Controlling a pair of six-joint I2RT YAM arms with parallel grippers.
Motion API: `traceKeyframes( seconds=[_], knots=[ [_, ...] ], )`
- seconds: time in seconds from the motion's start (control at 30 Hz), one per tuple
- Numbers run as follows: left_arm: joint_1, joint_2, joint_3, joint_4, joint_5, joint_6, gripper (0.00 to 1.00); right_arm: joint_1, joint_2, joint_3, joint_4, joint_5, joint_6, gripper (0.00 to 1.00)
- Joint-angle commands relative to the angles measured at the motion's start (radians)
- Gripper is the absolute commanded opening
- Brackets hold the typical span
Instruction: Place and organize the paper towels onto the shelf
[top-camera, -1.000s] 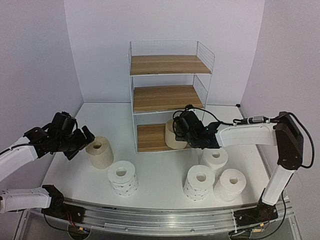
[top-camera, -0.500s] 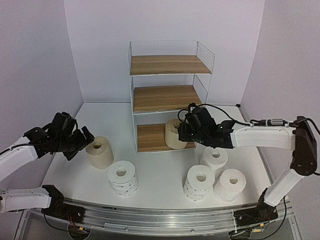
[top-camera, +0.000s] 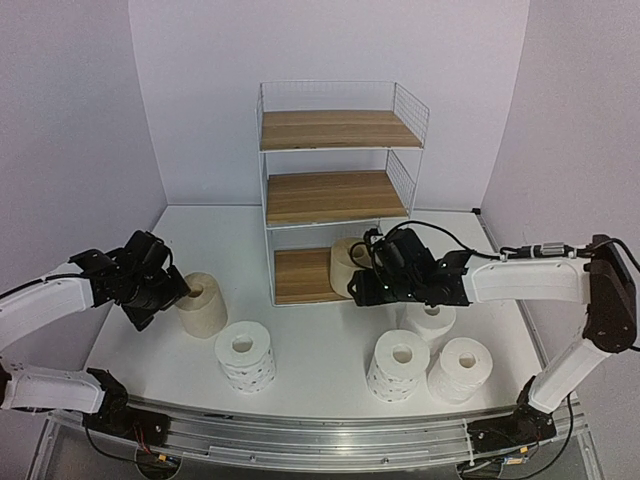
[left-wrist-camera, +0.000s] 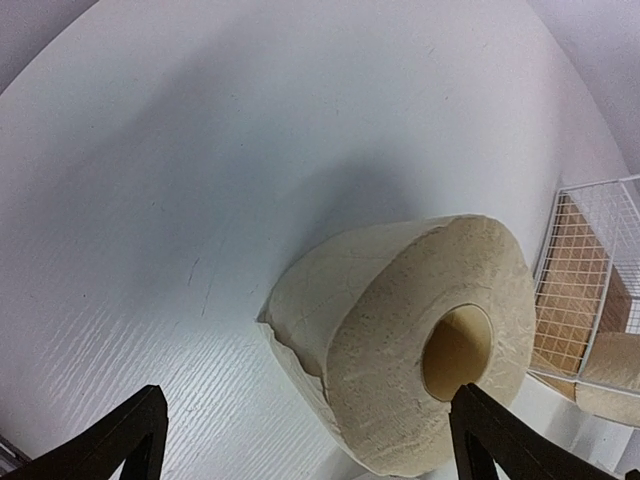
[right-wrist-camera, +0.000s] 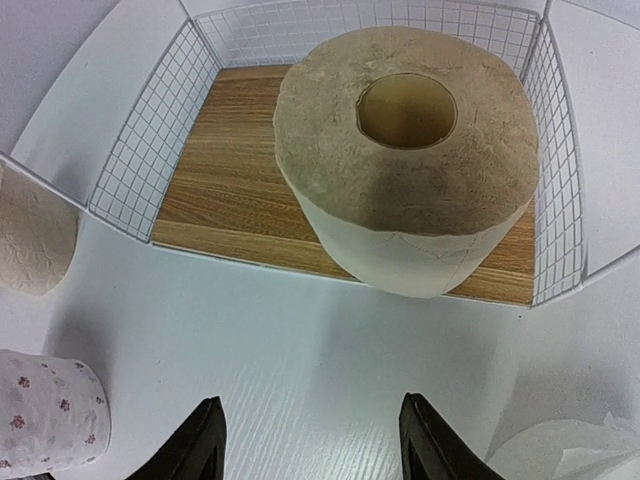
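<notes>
The shelf (top-camera: 335, 190) stands at the back centre. One beige roll (top-camera: 347, 266) stands upright on its bottom board (right-wrist-camera: 230, 190), at the right front. My right gripper (top-camera: 368, 285) is open and empty on the table side, just in front of that roll (right-wrist-camera: 410, 150); its point in the right wrist view is (right-wrist-camera: 312, 425). A second beige roll (top-camera: 200, 303) stands on the table at the left. My left gripper (top-camera: 168, 293) is open beside it, its fingers still short of the roll (left-wrist-camera: 420, 350); its point in the left wrist view is (left-wrist-camera: 310, 440).
Two dotted rolls (top-camera: 244, 356) (top-camera: 398, 365) and two plain white rolls (top-camera: 431, 318) (top-camera: 462, 368) stand on the table in front. One dotted roll (right-wrist-camera: 45, 420) is close to the right gripper's left. The shelf's mesh side (left-wrist-camera: 580, 290) lies beyond the left roll.
My right gripper has drawn back out of the bottom tier, leaving the beige roll on the board. My left gripper has moved down a little beside the beige roll on the table.
</notes>
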Motion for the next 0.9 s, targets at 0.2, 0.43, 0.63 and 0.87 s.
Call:
traceKeyframes(
  seconds=[0.2,0.43,0.63,0.87],
  knots=[
    [0.038,0.12,-0.018,0.19,0.071,0.013,0.85,-0.004,-0.037,-0.026,0.019,-0.042,0.018,0.56],
    [0.038,0.181,-0.037,0.267,0.12,0.013,0.62,-0.004,-0.074,-0.053,0.018,-0.055,0.016,0.56],
    [0.038,0.187,0.004,0.196,0.115,0.038,0.1,-0.004,-0.122,-0.071,0.02,-0.127,-0.056,0.57],
    [0.038,0.109,0.196,0.103,0.265,0.287,0.0,0.017,-0.165,-0.029,0.018,-0.348,-0.26,0.67]
  ],
)
